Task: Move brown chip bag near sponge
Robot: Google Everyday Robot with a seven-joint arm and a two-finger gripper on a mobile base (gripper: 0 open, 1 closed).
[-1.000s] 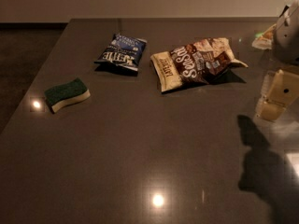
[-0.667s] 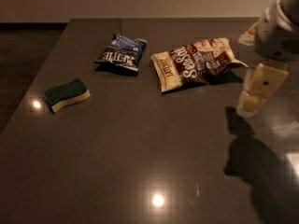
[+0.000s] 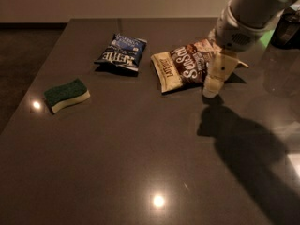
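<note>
The sponge (image 3: 67, 95) lies near the left edge of the surface (image 3: 140, 153), green side up, just where it was a second ago. Further in, toward the far edge, the dark-blue chip bag (image 3: 121, 54) has not moved either; it is no part of my job, and it sits between the sponge and my target. The brown chip bag (image 3: 185, 65) rests flat to the right of it, cream end turned left, well apart from the sponge and also unshifted.

What has changed is me. A second ago my gripper (image 3: 211, 89) hung out by the right edge, clear of everything. Now my arm (image 3: 248, 13) has swung left and down, and the gripper stands at the right end of the brown bag, its tip still well above the surface just beside the crinkled foil, with my shadow (image 3: 243, 149) stretching toward the near right corner. The gripper is wide open, but I cannot tell from here whether it touches the bag yet.

I judge that the approach is nearly done and the grasp is not. The carry leftward to the sponge, past the blue bag, is all still ahead.
</note>
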